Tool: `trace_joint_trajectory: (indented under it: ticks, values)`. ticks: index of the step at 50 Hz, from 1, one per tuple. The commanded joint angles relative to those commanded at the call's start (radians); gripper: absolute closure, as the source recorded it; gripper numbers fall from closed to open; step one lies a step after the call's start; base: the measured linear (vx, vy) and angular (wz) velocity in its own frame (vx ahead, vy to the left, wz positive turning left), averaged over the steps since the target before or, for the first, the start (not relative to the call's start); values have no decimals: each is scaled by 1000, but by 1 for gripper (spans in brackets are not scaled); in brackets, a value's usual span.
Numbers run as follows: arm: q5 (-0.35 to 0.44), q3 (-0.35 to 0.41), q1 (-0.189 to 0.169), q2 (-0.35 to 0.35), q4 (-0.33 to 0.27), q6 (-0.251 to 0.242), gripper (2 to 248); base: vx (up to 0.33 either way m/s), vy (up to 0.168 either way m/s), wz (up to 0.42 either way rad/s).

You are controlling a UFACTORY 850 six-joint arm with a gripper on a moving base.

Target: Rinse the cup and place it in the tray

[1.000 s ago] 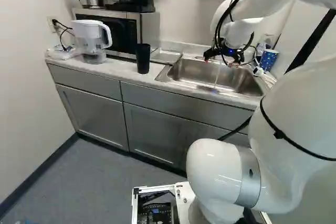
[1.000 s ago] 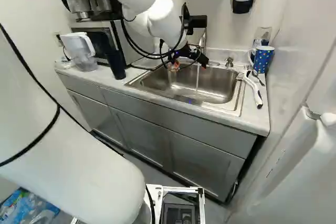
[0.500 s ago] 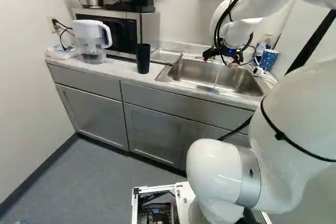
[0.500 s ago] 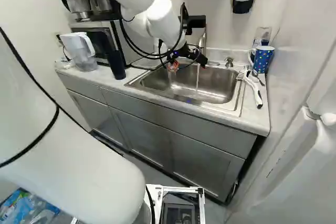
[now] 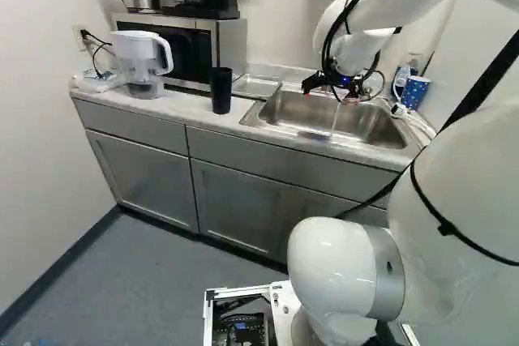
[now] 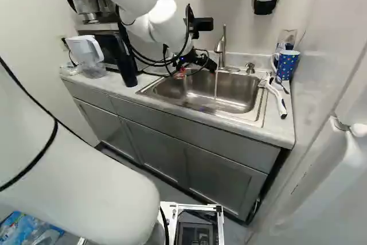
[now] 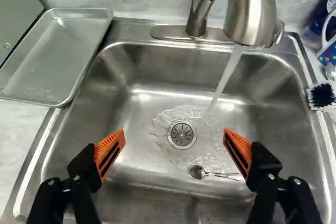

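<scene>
My gripper (image 5: 331, 93) hangs over the sink in the left base view, its fingers wide apart. In the wrist view the gripper (image 7: 174, 136) stands open, nothing between its orange pads, with the sink basin (image 7: 142, 106) below. Water runs from the faucet (image 7: 252, 11) into the basin, ahead of the fingers. A black cup (image 5: 220, 90) stands upright on the counter, left of the sink. A blue dotted mug (image 6: 287, 65) stands at the sink's far right corner. The shallow metal tray (image 7: 52, 59) lies beside the sink, on the faucet's left.
A spoon (image 7: 210, 173) lies in the basin near the drain. A brush (image 6: 281, 106) lies on the counter right of the sink. The microwave (image 5: 186, 50), carrying a coffee maker, and a water pitcher (image 5: 142, 62) stand beyond the black cup. The soap dispenser (image 6: 250, 68) is behind the sink.
My arm has shifted a little to the left in both base views, carrying the open gripper toward the tray side. The faucet now shows fully in the right base view. The base has not moved.
</scene>
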Motion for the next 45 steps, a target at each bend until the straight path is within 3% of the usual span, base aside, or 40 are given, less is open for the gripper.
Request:
trace_joint_trajectory:
  ticks: [45]
  values:
    - [0, 48, 166, 56, 0, 0, 3, 0, 0, 0]
